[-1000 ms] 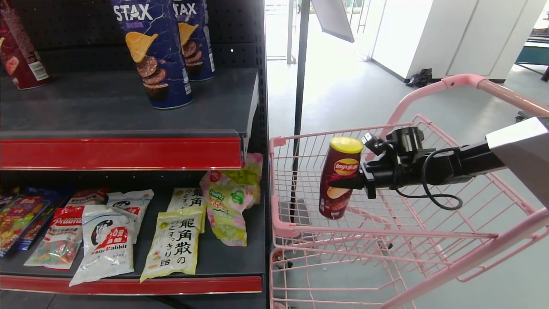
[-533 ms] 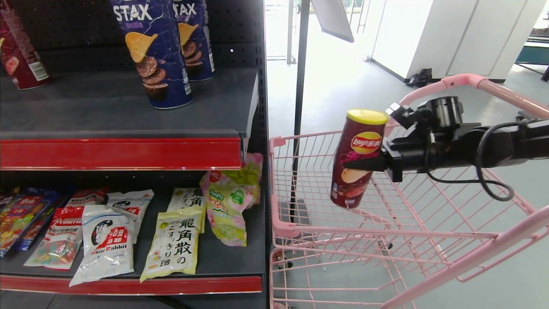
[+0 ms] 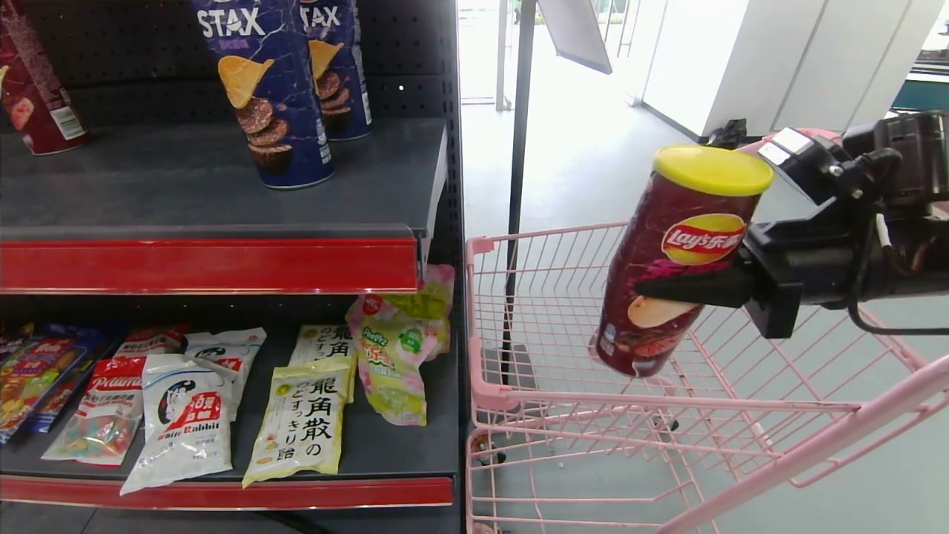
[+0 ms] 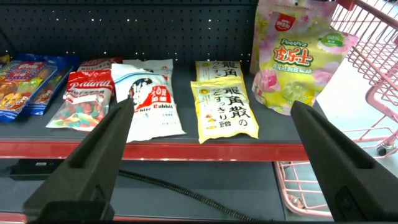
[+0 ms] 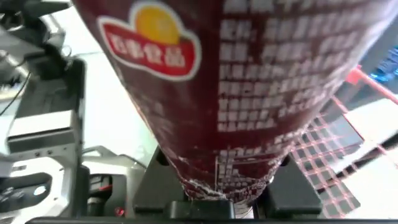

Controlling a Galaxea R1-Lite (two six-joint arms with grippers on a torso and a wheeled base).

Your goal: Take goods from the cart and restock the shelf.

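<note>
Right tool holds the chip can over the cart; left tool is wide, facing the lower shelf.

Head view: right tool [image 3: 662, 290] at 3 o'clock is clamped across the middle of the maroon chip can [image 3: 671, 252]. The can has a yellow lid and its top leans toward 1 o'clock. It hangs above the pink cart [image 3: 474, 248], well apart from the shelf [image 3: 207, 185] at 9 o'clock. On the upper board, two blue cans [image 3: 270, 96] stand at 11 o'clock, with a red can [image 3: 37, 96] at 10 o'clock. Left wrist view: left tool [image 4: 212, 104] is spread wide and holds nothing. Beyond it, a yellow bag [image 4: 224, 106], a white bag [image 4: 152, 99] and a green-pink bag [image 4: 298, 56] lie on the lower board, with cart wire beside them. Right wrist view: the can's printed wall fills the space between the jaws, with the pink mesh behind it.
</note>
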